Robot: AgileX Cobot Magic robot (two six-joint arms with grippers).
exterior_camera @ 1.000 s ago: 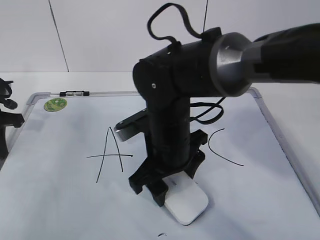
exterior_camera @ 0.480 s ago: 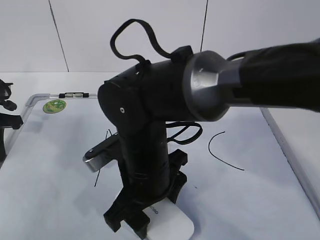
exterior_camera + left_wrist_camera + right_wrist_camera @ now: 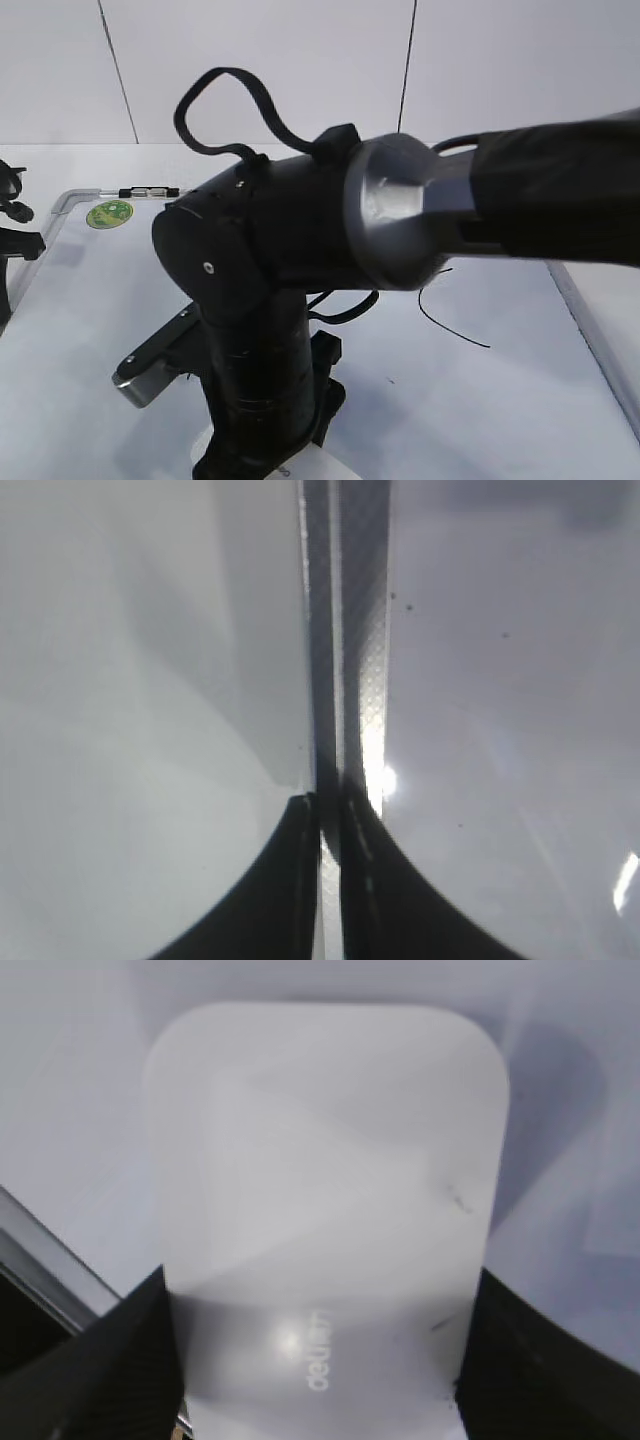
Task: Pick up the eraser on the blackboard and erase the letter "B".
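My right gripper (image 3: 318,1360) is shut on the white eraser (image 3: 325,1210), one black finger on each long side, grey lettering on top. In the exterior view the right arm fills the middle; the gripper (image 3: 262,458) and a corner of the eraser (image 3: 305,468) are at the bottom edge, low on the blackboard (image 3: 500,400). The black "C" (image 3: 450,312) shows to the right of the arm. The "A" and the letter "B" are hidden or out of view. My left gripper (image 3: 330,825) is shut, resting on the board's grey frame (image 3: 350,630); it shows at the exterior view's left edge (image 3: 12,240).
A round green sticker (image 3: 110,212) and a small black-and-silver clip (image 3: 148,190) sit at the board's far left top edge. The board's frame also shows in the right wrist view at lower left (image 3: 45,1260). A white wall stands behind the table.
My right arm has slid the eraser left and toward the near edge of the board, and the arm now hides the "A". The left gripper has not moved.
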